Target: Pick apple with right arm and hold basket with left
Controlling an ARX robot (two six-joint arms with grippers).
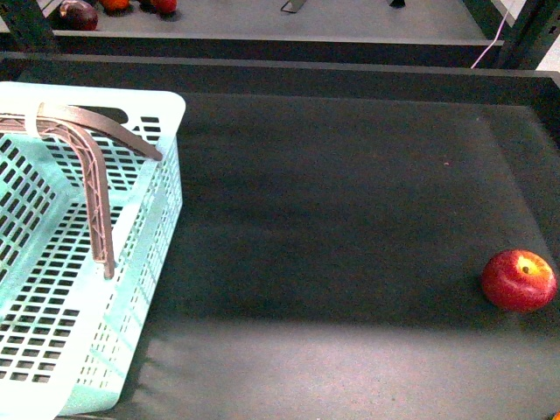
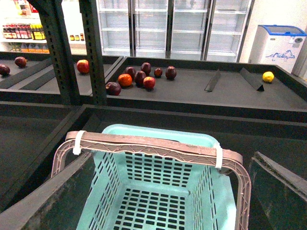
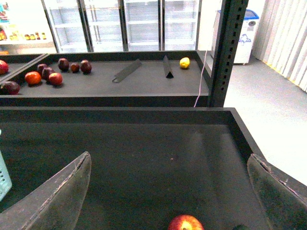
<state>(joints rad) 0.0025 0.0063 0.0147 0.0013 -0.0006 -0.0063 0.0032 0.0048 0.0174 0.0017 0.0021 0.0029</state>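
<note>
Both jaws wide apart, empty.

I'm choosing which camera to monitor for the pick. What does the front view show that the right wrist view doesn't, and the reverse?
Front view only: most of the basket with its ribbed handles. Right wrist view only: the right gripper, jaws wide open, plus a yellow fruit and glass-door coolers behind. Both: the apple on the dark shelf; the wrist view crops it and catches only a sliver of basket.
</note>
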